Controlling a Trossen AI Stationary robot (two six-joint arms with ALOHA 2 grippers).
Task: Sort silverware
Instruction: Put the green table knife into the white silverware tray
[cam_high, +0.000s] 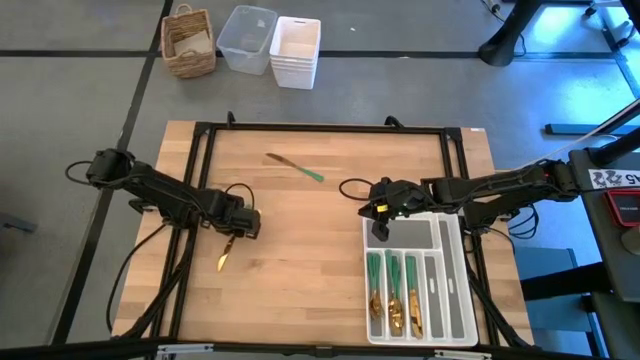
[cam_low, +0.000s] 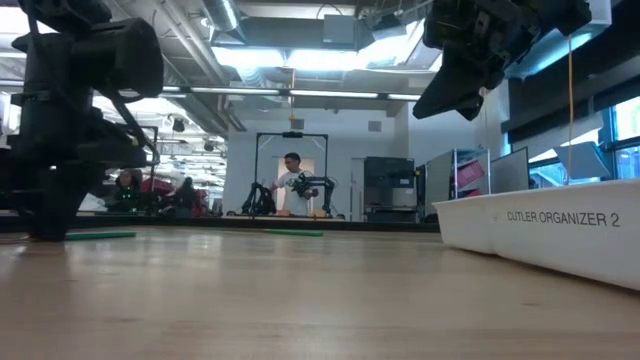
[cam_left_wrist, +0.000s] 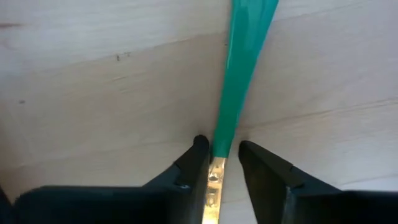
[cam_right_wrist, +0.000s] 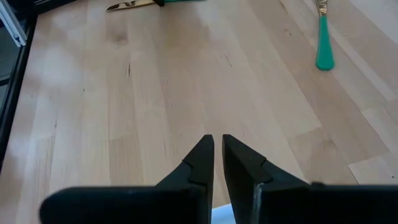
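Straddling a green-handled utensil (cam_left_wrist: 231, 93) flat on the table's left side, the left gripper (cam_left_wrist: 219, 163) stands released, so clench squarely at the neck before lifting toward the tray (cam_high: 452, 290), where the right gripper (cam_right_wrist: 216, 152) hovers nearly clenched, empty.

utensil (cam_left_wrist: 239, 68) handle end cut off, head between fingers (cam_left_wrist: 189, 168) half hidden
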